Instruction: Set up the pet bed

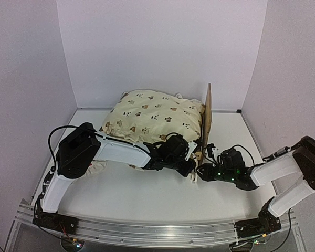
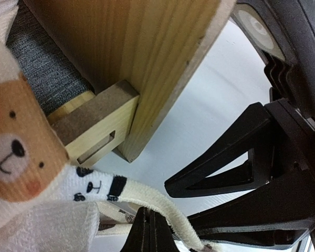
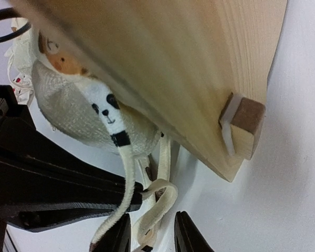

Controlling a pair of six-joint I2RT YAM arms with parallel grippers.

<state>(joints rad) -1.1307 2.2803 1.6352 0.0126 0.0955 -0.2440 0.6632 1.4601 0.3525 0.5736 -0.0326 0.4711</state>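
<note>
The left pincer (image 2: pixel 149 231) looks pinched tight. It seems to have the thin tie strap of the quilt (image 1: pixel 152 113) nipped at its tips (the strap is small, so I am not fully sure). The right pincer (image 3: pixel 149 233) is open just a little. A loop of that same strap hangs in the gap between its fingers and is not squeezed. The two pincers sit tip to tip, very near each other.

The pet bed (image 1: pixel 206 113) is right in front of both pincers. Its wooden corner, with one little block on it, is just past the right pincer's tips, over the white table (image 1: pixel 147 199). The tall end board stands up beyond them. Past the left pincer are the side rail and the grey cloth base (image 2: pixel 42 73). The puffy quilt is heaped on the bed and spills down toward the pincers.

I think the job right now is to tie the quilt's straps at the bed's wooden corner. To do it well, the left pincer should grip firmly and pull slowly. The right pincer should either close on the loop or back off, so it does not snag. There should be no hard tugs, or the light bed may slide or tip. The fingers should stay off the wood.
</note>
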